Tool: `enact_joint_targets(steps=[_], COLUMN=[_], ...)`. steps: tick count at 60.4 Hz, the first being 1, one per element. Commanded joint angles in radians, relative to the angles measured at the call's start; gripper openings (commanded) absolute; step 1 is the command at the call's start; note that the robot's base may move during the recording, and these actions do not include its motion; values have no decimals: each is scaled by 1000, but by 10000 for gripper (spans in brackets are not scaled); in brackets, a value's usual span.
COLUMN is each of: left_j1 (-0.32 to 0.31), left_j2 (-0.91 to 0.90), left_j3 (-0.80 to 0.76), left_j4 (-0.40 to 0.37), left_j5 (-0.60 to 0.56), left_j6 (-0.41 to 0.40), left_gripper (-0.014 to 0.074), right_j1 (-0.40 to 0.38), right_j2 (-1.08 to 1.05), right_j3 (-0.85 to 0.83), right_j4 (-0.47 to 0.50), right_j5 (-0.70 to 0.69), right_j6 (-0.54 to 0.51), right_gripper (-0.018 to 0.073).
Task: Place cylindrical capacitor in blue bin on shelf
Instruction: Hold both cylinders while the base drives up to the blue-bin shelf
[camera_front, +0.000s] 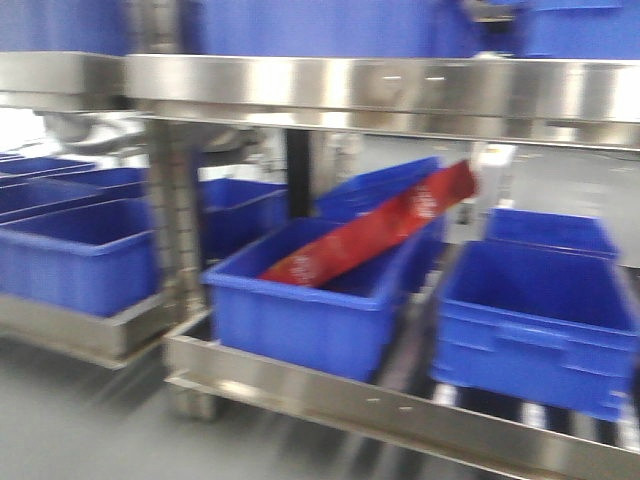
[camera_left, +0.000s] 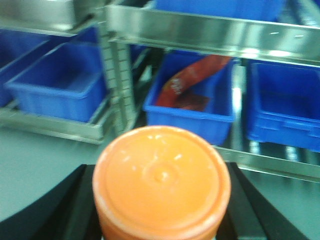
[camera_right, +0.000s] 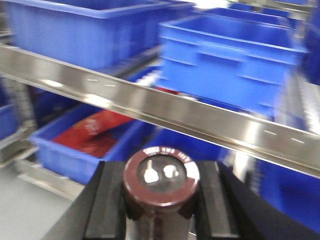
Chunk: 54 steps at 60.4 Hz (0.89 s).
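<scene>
Steel shelf (camera_front: 380, 95) carried blue bins (camera_front: 300, 310); only right-wrist view showed right tool (camera_right: 160, 200) clamping cylindrical capacitor (camera_right: 161, 175); left tool (camera_left: 161, 212) gripped orange cylinder (camera_left: 161, 180).

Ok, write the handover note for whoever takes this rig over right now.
Right gripper: shut on the cylindrical capacitor, its dark maroon top facing the wrist camera.
Left gripper: shut on an orange-topped object.
The shelf is directly ahead. On its lower tier, the middle blue bin holds a red packet. The right-hand blue bin looks empty.
Done: capacitor in hand, in front of the shelf.
Left: put it in a blue bin. These views do not show which one.
</scene>
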Motion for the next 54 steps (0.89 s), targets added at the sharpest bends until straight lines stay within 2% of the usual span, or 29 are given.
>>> enact_joint_targets(steps=[1,54], left_j1=[-7,-7], left_j2=[-2,-2], left_j3=[-2,-2], left_j4=[-7,-5], left_j5=[-21,-21], left_j6=[-1,-1], left_gripper=[-111,-111], right_j1=[-1,-1], right_j2=[-4,-4], right_j3=[-8,-8], right_j4=[0,0], right_j5=[-23,-23], right_j6=[-5,-5], right_gripper=[-162,-162])
